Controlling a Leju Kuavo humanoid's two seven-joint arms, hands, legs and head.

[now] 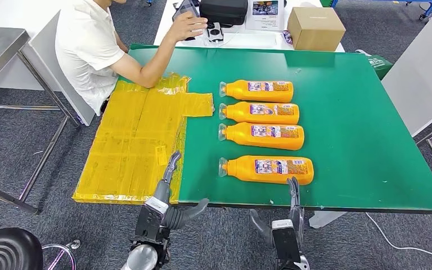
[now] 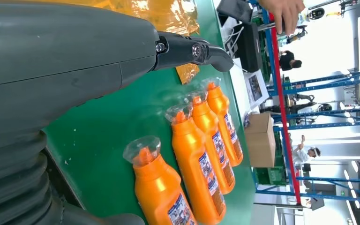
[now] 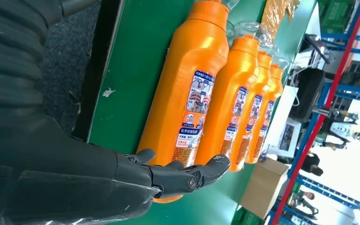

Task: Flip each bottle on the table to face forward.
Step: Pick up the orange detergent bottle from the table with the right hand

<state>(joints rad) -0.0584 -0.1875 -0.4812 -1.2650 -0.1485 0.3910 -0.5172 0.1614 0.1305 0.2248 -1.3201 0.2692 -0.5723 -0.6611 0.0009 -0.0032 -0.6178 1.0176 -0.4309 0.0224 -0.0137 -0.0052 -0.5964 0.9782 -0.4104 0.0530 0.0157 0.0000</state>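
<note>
Orange plastic nearest bottle (image 1: 269,169) by the bench's near edge looks rigid, slick; grasp its body. Right hand (image 1: 292,198) and left hand (image 1: 169,188) are spread, empty.

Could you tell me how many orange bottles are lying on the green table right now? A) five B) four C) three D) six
B: four orange bottles lie on their sides in a column on the green table, clear caps toward the yellow sheet.

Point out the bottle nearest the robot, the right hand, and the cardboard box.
nearest bottle (image 1: 270,169): head view, on its label.
right hand (image 1: 293,194): head view, on its fingers beside that bottle's base.
cardboard box (image 1: 315,29): head view, on its front face.
</note>
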